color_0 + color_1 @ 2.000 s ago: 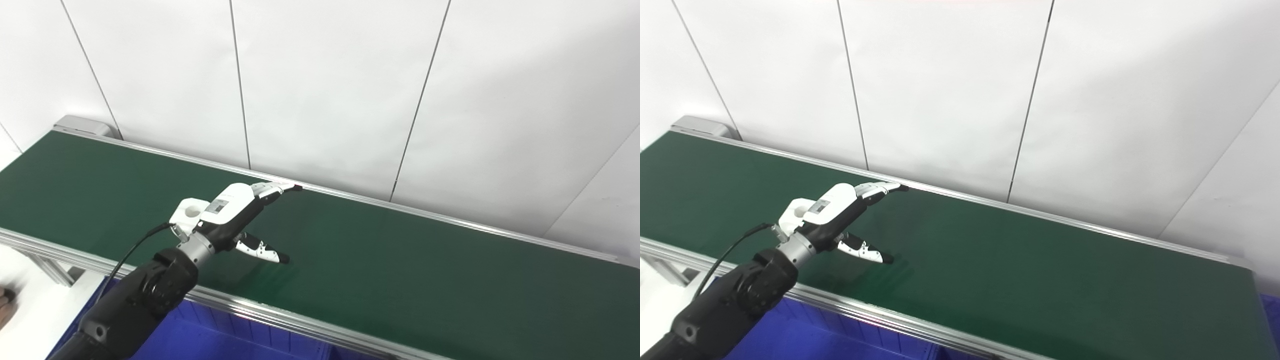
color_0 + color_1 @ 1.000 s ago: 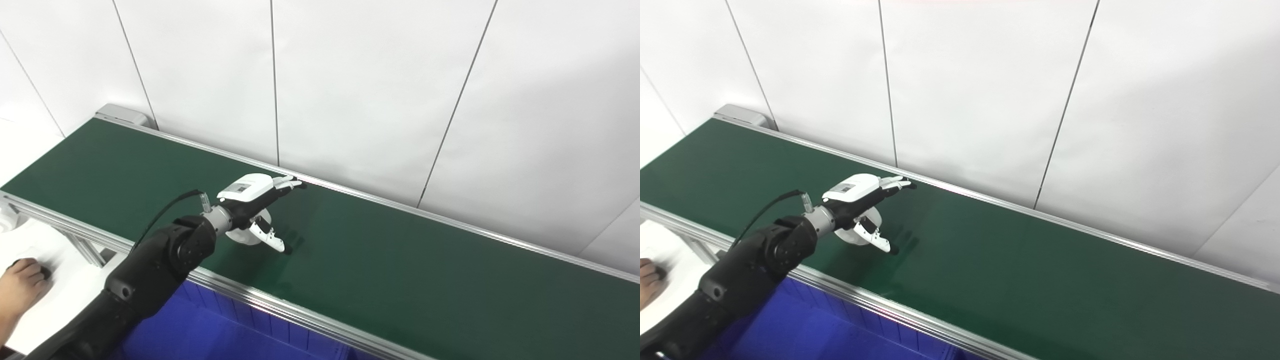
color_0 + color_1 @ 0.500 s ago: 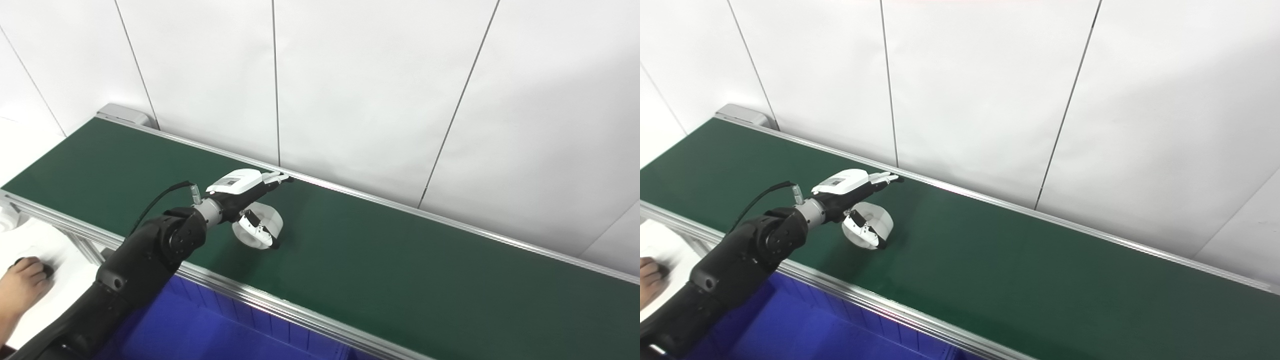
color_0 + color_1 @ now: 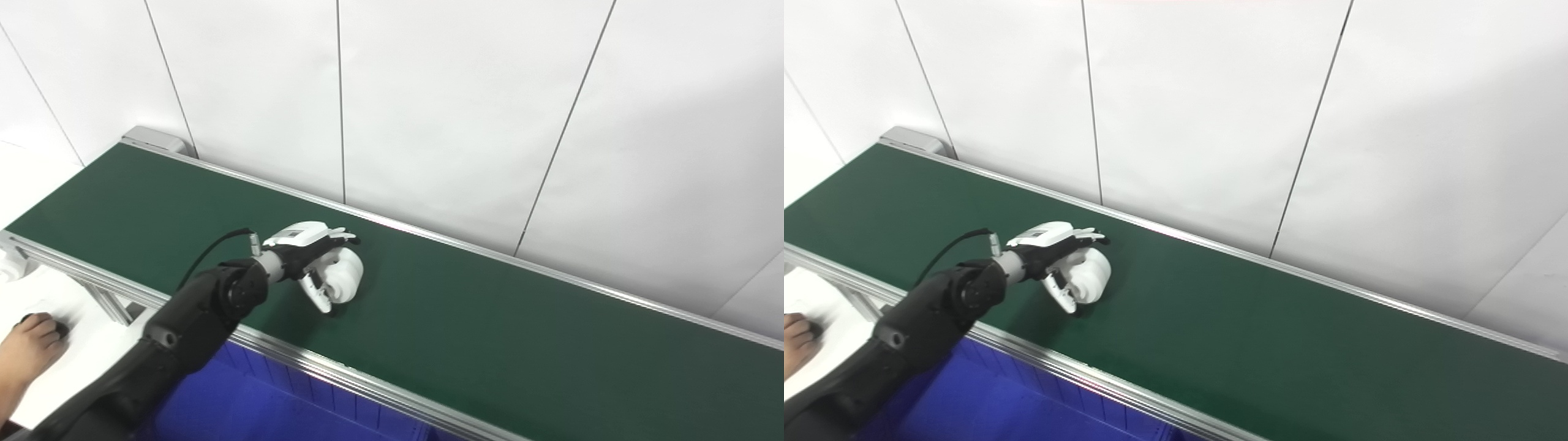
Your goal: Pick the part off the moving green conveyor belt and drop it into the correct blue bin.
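A white, round, ring-shaped part [image 4: 344, 277] sits on the green conveyor belt [image 4: 502, 331] left of its middle. My left hand [image 4: 306, 245] reaches across the belt from the lower left and is still open, just closing on the part. Its fingers [image 4: 340, 236] reach out nearly straight over the part's top and its thumb [image 4: 318, 296] is spread at the near side. The part is still low, at the belt's surface. The same open hand shows in the right eye view, over the part [image 4: 1093, 275]. My right hand is out of sight.
A blue bin [image 4: 257, 410] stands below the belt's near aluminium rail [image 4: 343, 373], under my left arm. A person's hand [image 4: 24, 343] rests on the white surface at the far left. White wall panels run behind the belt.
The part rode the belt under my left hand. The fingers and thumb, spread a second ago, are only starting to close round it. The camera shifted between the earliest frames and the later ones.
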Motion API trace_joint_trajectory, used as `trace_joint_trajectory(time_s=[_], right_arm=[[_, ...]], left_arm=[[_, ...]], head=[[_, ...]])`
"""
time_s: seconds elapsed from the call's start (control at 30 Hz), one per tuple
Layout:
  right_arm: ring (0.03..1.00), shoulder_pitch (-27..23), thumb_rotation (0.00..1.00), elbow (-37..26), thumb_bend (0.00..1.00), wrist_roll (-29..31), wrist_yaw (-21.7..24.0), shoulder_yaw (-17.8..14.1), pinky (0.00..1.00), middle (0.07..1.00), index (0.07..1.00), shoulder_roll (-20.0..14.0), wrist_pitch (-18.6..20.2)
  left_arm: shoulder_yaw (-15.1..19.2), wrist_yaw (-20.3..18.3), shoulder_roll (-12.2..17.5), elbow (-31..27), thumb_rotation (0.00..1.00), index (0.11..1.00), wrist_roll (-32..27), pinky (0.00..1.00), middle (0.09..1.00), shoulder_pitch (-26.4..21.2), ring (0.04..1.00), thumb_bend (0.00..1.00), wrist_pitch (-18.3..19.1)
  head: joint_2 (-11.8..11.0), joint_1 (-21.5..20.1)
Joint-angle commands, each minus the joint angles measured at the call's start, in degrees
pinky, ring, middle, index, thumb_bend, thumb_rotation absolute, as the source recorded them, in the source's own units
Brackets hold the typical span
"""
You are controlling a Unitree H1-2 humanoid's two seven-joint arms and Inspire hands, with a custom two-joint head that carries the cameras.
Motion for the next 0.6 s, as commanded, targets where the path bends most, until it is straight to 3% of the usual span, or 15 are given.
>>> trace_joint_trajectory(time_s=[0.0, 0.07, 0.13, 0.17, 0.3, 0.43, 0.57], right_arm=[[1.000, 0.4, 0.55, -1.8, 0.81, 0.3, -0.4, -0.3, 1.00, 1.000, 1.000, 0.1, -2.7], [1.000, 0.7, 0.55, -2.2, 0.81, 0.5, -0.2, -0.4, 1.00, 1.000, 1.000, 0.1, -2.5], [1.000, 0.8, 0.55, -2.4, 0.81, 0.6, -0.1, -0.4, 1.00, 1.000, 1.000, 0.2, -2.4], [1.000, 0.9, 0.55, -2.5, 0.81, 0.6, -0.1, -0.4, 1.00, 1.000, 1.000, 0.2, -2.4], [1.000, 0.7, 0.56, -1.7, 0.79, 0.3, -0.7, -0.3, 1.00, 1.000, 1.000, 0.3, -3.6], [1.000, 0.8, 0.58, -2.1, 0.80, 0.1, -0.5, -0.3, 1.00, 1.000, 1.000, 0.5, -3.0], [1.000, 0.9, 0.60, -2.2, 0.79, -0.1, -0.5, -0.2, 1.00, 1.000, 1.000, 0.6, -2.9]], left_arm=[[0.3, 2.9, -1.2, 2.7, 0.00, 0.788, -1.7, 0.67, 0.803, -0.5, 0.746, 0.70, -2.8], [0.3, 5.7, -2.2, 5.1, 0.00, 0.684, -2.3, 0.54, 0.622, -0.6, 0.552, 0.57, -5.8], [0.0, 8.4, -2.8, 6.6, 0.00, 0.540, -1.9, 0.48, 0.528, -0.6, 0.469, 0.51, -7.8], [-0.1, 9.5, -3.0, 7.0, 0.00, 0.483, -1.6, 0.51, 0.531, -0.6, 0.478, 0.50, -8.4], [0.5, 12.0, -3.5, 6.2, 0.00, 0.455, -1.9, 0.53, 0.536, 0.1, 0.477, 0.50, -8.9], [1.1, 12.2, -2.9, 4.4, 0.00, 0.467, -2.9, 0.48, 0.542, 0.9, 0.451, 0.50, -9.5], [2.3, 13.0, -2.3, 3.3, 0.00, 0.466, -5.2, 0.49, 0.537, 1.7, 0.453, 0.50, -12.3]], head=[[0.1, 0.0], [0.4, 0.0], [0.4, -0.1], [0.4, -0.1], [0.6, -0.2], [1.0, -0.7], [1.4, -1.6]])
